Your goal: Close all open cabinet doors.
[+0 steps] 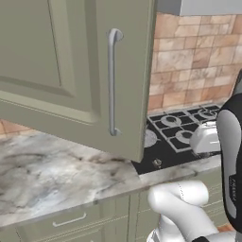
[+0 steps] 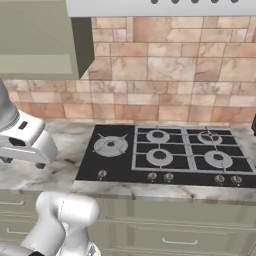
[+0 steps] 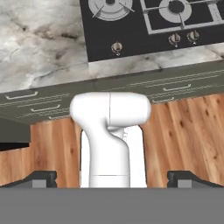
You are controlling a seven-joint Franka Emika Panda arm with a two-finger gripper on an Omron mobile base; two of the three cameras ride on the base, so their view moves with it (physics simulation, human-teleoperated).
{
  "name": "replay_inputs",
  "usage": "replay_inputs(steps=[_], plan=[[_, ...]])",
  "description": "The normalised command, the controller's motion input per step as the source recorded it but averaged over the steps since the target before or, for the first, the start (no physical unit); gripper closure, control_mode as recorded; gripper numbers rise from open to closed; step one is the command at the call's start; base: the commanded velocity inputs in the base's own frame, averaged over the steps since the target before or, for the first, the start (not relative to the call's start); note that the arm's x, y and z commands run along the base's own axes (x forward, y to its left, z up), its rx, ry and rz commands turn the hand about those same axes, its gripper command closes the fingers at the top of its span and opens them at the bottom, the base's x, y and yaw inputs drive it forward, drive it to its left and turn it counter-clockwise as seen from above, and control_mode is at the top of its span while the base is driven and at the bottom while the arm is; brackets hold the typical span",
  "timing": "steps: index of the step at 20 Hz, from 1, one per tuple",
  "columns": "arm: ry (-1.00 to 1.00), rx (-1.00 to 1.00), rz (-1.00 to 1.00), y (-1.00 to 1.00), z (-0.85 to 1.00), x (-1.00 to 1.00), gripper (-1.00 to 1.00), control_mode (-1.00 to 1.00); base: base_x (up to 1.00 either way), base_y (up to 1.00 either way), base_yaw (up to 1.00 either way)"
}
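Fingers [image 3: 43, 177]: two dark tips well apart at the bottom of the hand view, nothing held, spread wide.
Gripper [image 3: 112, 179]: pointed down past the hob toward the wooden floor [image 3: 183, 135]; not near any door.
Hand housing [image 2: 25, 142]: white, hanging in front of the counter and hob, right of the open door.
Hob [image 2: 170, 152]: black, five burners, knobs along the front edge; chosen landmark.
Counter [image 1: 52, 175]: grey marble, left of the hob and level with it.
Cabinet door [image 1: 71, 71]: sage green, swung open above and left of the hob, free edge jutting out over the counter; silver bar handle [image 1: 112, 82] vertical near that edge.
Drawer fronts [image 2: 175, 237]: below the hob, horizontal handles, not part of the task.
Risk, approach: probable clip of the door's lower corner by wrist or elbow on rising beside it.
Risk, push: likely slip off the face if contacted near the hinge side; door left ajar.
Risk, misaim: possible knock against hob knobs on a low swing.
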Motion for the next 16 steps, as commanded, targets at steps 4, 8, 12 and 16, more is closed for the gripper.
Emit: replay_inputs(steps=[4,8,12,16], plan=[[0.00,0.00,0.00,0.00,0.00,0.00,-1.00,1.00,0.19,0.00,-0.03],[0.00,0.00,0.00,0.00,0.00,0.00,-1.00,1.00,0.00,0.00,0.00],[0.00,0.00,0.00,0.00,0.00,-0.02,-1.00,-1.00,0.00,0.00,0.00],[-0.08,0.00,0.00,0.01,0.00,-0.57,-1.00,-1.00,0.00,0.00,0.00]])
